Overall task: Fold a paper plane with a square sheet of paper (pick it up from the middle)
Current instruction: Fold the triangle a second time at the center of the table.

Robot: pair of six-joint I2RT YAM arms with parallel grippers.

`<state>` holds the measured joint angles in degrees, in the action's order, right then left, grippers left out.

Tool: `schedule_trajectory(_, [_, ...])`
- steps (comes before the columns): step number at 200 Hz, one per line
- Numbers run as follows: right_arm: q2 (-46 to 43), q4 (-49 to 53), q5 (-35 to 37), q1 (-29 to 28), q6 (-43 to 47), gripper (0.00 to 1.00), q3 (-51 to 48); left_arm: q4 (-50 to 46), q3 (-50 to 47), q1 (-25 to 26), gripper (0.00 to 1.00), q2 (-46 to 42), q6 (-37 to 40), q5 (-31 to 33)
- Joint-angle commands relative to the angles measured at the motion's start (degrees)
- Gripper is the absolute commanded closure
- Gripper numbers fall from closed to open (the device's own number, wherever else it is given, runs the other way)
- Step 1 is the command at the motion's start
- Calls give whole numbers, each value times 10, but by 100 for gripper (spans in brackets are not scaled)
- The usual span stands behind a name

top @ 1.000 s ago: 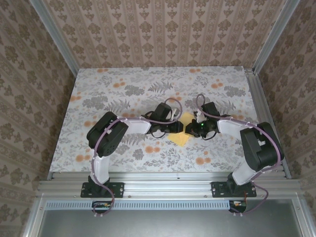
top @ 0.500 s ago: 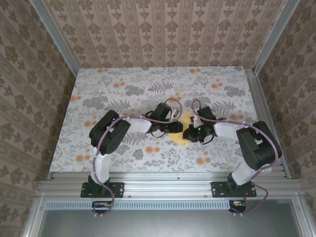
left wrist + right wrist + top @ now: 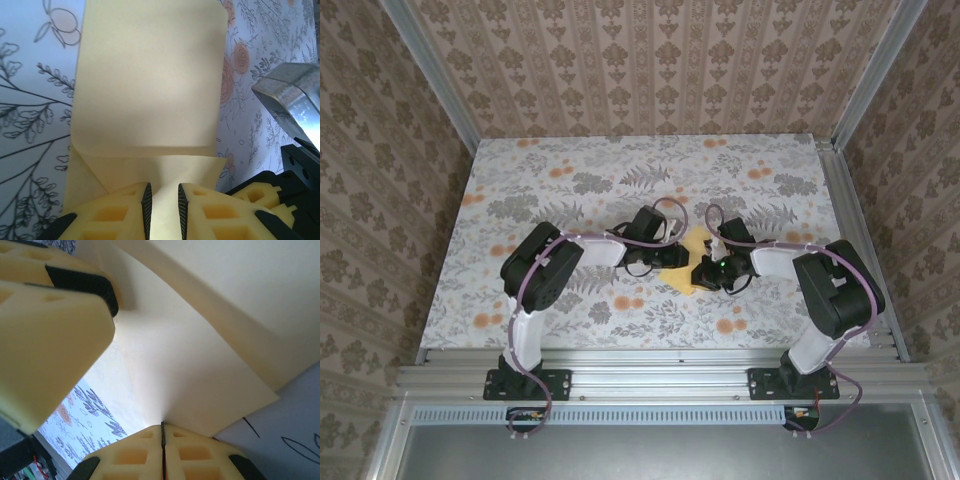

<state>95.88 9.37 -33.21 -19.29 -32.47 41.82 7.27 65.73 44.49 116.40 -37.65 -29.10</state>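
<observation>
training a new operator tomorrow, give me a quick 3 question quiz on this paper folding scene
1. Pick one: the paper is A pale yellow, B blue, C green.
2. True or false: the paper lies flat with no fold in it.
3. Which gripper is pinched shut on the paper's edge?

Key:
1. A
2. False, a flap is folded over.
3. The right gripper.
</observation>
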Motion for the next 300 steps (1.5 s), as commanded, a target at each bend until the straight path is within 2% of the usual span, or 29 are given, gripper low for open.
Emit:
schedule_trajectory(1, [1,67,52,-1,19,90,-23,-60,17,-17,75,24,27,56])
schedule_trajectory(45, [-18,84,58,-3,21,90,-29,-68,31,-17,75,33,29,62])
schedule_trajectory(99, [-62,74,21,2,-6,88,-22,-62,49,-17,75,35,25,42])
schedule_trajectory(122, [-82,62,13,7,-25,76,-14,-55,54,-13,74,31,20,27])
schedule_trajectory(167, [-94,34,-4,29,-58,73,-9,-41,51,-7,72,2,8,13])
schedule_trajectory(215, [-66,0,-13,44,-72,69,2,-67,62,-5,63,-52,19,27])
schedule_trajectory(259, [-43,-39,-29,47,-82,65,15,-137,55,-5,54,-92,39,74])
schedule_trajectory(300, [-28,-71,-40,46,-83,64,17,-144,14,-6,50,-117,23,89])
